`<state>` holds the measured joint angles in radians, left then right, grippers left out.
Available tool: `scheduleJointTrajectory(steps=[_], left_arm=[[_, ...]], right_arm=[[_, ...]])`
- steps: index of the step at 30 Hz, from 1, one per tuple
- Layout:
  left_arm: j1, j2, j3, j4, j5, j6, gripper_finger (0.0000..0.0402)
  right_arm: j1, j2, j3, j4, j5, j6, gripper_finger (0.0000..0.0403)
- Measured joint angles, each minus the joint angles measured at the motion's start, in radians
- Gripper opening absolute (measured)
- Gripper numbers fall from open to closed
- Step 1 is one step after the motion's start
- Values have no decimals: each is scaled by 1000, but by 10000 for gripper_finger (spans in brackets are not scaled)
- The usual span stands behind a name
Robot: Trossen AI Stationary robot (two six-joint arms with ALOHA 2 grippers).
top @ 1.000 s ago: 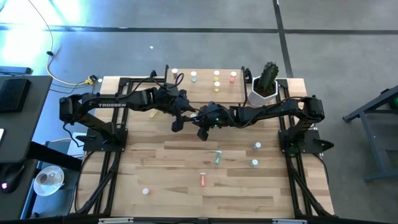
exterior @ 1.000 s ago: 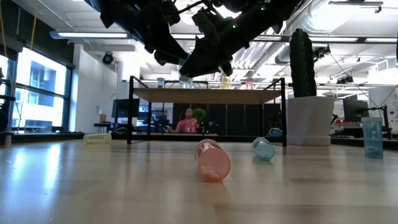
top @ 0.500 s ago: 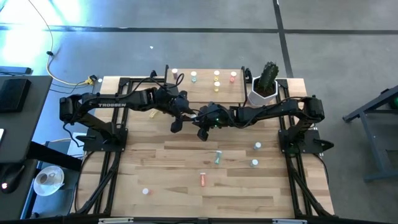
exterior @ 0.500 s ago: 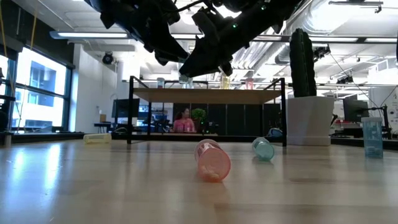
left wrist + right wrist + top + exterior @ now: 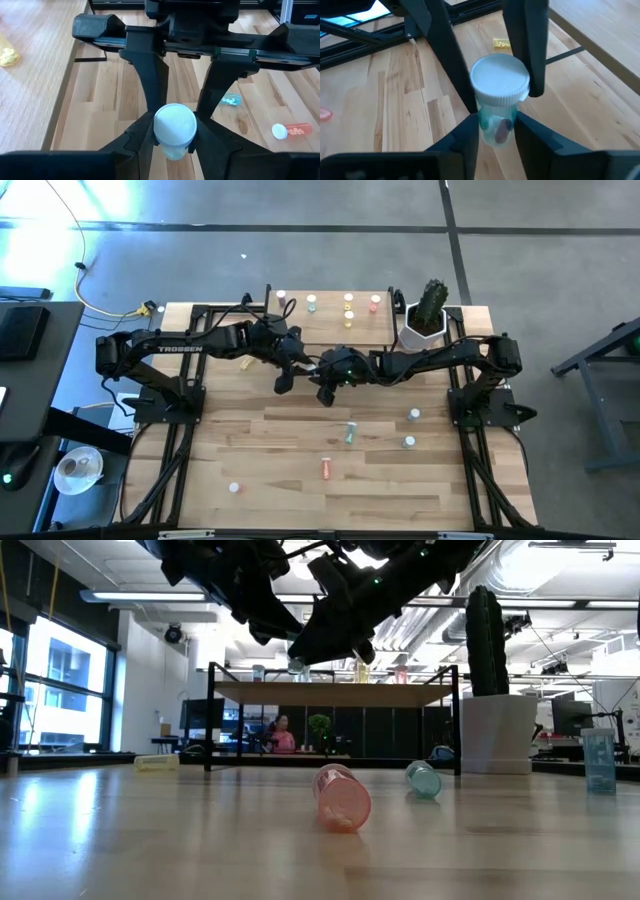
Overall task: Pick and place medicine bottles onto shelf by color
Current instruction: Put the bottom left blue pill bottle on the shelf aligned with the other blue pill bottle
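- Table (image 5: 280, 470): pale planked wood, smooth with a soft sheen.
- Shelf (image 5: 330, 330): light wood board on thin black metal legs.
- Bottle (image 5: 497, 102): clear glossy plastic with a ribbed white cap.
- Fingers (image 5: 145, 75): matt black plastic.

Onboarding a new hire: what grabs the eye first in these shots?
The two dark arms meet above mid-table, just in front of the shelf, both grippers on one white-capped bottle: the left gripper and the right gripper each have fingers against it. Next, the pink bottle lying on its side on the table, close to the low camera.
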<state>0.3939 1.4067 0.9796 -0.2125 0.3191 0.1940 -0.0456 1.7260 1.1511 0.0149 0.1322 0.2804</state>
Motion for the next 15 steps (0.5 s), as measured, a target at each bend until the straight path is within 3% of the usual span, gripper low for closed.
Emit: scheduleJointTrajectory(steps=[8, 15], left_arm=[[3, 0, 0, 0, -20, 0, 116], [6, 0, 0, 3, -93, 0, 117]], right_arm=[[0, -6, 0, -6, -2, 10, 179], [-4, -102, -1, -93, 9, -2, 185]])
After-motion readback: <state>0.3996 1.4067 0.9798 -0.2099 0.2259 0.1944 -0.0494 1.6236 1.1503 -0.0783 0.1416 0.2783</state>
